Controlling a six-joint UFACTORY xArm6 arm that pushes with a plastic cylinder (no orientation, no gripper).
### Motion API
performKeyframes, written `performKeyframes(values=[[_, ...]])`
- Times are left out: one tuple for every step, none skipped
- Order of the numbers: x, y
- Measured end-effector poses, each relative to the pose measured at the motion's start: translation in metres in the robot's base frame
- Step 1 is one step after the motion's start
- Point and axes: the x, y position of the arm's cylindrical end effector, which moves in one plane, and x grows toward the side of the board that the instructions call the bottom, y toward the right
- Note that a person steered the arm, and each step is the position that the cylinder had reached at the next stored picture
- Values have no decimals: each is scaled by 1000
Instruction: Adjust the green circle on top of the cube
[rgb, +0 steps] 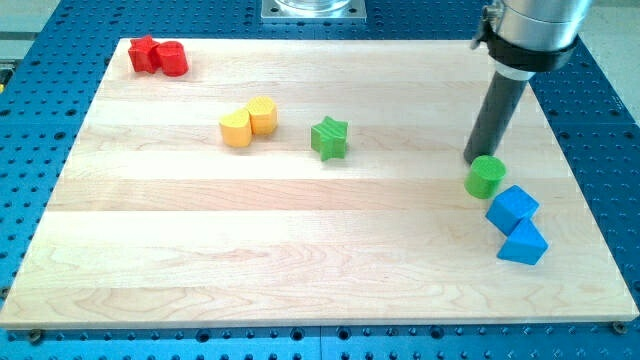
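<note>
The green circle (485, 176) lies on the wooden board (300, 250) at the view's right. The blue cube (512, 208) sits just below and right of it, nearly touching. My tip (473, 161) rests on the board just above and left of the green circle, touching or almost touching its upper-left edge. The dark rod rises from there toward the view's top right.
A blue triangular block (523, 243) lies just below the cube. A green star (329, 138) is near the centre top. A yellow heart (236, 129) and a yellow hexagon (262, 115) touch left of it. Two red blocks (158, 56) sit at the top left corner.
</note>
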Motion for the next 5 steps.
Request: performKeyframes(values=[[24,17],[-28,-22],[15,-142],[44,-95],[44,-48]])
